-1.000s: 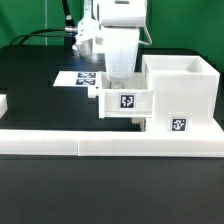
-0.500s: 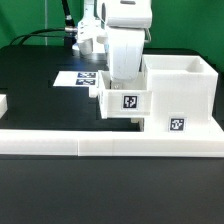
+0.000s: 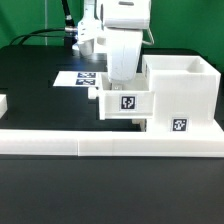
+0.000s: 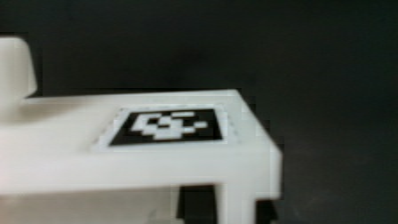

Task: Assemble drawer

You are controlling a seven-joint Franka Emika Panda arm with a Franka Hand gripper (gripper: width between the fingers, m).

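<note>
A small white tray box point(image 3: 125, 102) with a black-and-white tag stands against the tall white housing point(image 3: 185, 95), on the side at the exterior view's left. My gripper point(image 3: 120, 84) reaches down into the tray from above, and its fingertips are hidden behind the tray's front wall. In the wrist view the tray's tagged face point(image 4: 169, 127) is at the lower left of the frame. The two dark fingers point(image 4: 198, 203) straddle one white wall of the tray, and my gripper point(image 4: 233, 206) is shut on it. A second tray is not in view.
A long low white rail point(image 3: 100, 144) runs across the front, touching the housing. The marker board point(image 3: 78, 78) lies behind the tray. Another white part point(image 3: 3, 104) shows at the exterior view's left edge. Cables hang at the back.
The gripper and tray have hardly moved. The grip is unchanged.
</note>
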